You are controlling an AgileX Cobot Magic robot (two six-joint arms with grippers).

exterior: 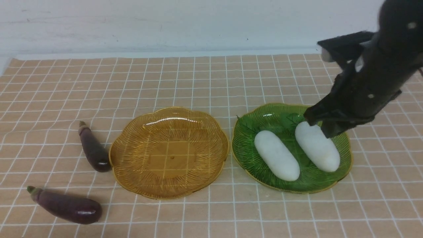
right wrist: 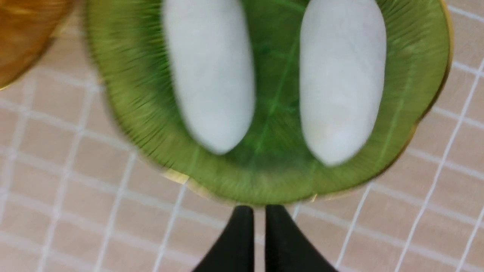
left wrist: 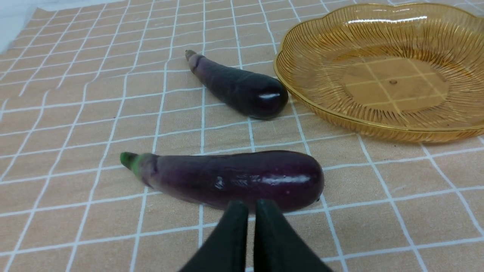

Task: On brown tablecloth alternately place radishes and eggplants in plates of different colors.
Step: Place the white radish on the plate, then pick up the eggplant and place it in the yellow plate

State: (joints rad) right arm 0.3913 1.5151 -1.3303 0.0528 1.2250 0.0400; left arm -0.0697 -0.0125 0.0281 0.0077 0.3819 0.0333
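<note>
So, from the left: both eggplants are lying on the brown tablecloth point(exterior: 198, 76). The nearer eggplant point(exterior: 66, 205) is off by the front corner, and the other eggplant point(exterior: 94, 152) has its fat end just beside the amber plate point(exterior: 132, 178), which has nothing in it. The left gripper point(left wrist: 247, 206) hangs right next to the nearer eggplant with its fingers pressed together, holding nothing.

Further right, the green plate point(exterior: 244, 132) has both radishes side by side, the left radish point(exterior: 277, 155) and the right radish point(exterior: 317, 146). The right gripper point(exterior: 319, 124) sits over the far end of the right radish, pinched closed and empty.

My read is the radish half is done and it's eggplant time. Next up, the left gripper needs to spread wide, drop across the nearer eggplant's middle, squeeze, then carry it into the amber plate.
</note>
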